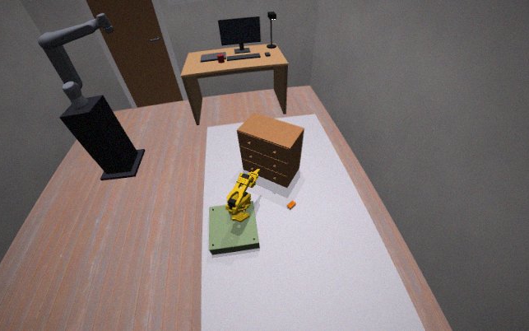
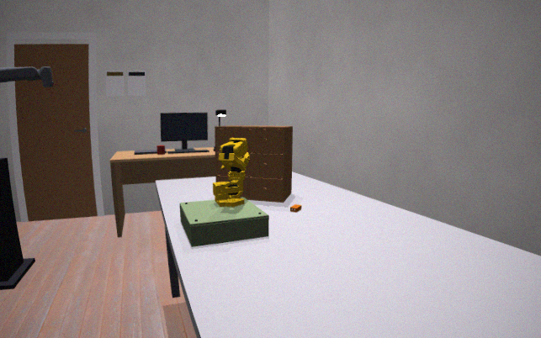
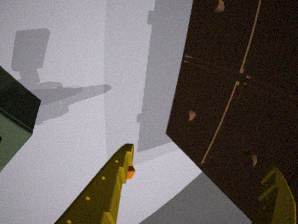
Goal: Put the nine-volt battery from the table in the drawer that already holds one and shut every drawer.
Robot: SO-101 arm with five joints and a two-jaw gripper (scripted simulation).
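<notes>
The orange nine-volt battery [image 1: 291, 204] lies on the white table, in front of the right end of the chest; it also shows in the exterior view [image 2: 295, 208] and as a small orange spot beside my left finger in the wrist view [image 3: 131, 172]. The brown chest of drawers [image 1: 271, 149] stands with all six drawers shut. My yellow gripper [image 1: 254, 174] is raised near the chest's lower left front, half open and empty. In the wrist view the gap between its fingers faces the chest's dark front [image 3: 240, 83].
My arm stands on a green base block [image 1: 234, 229] at the table's left edge. On the floor beyond are a black pedestal with a grey arm [image 1: 98, 132] and a wooden desk with a monitor [image 1: 235, 62].
</notes>
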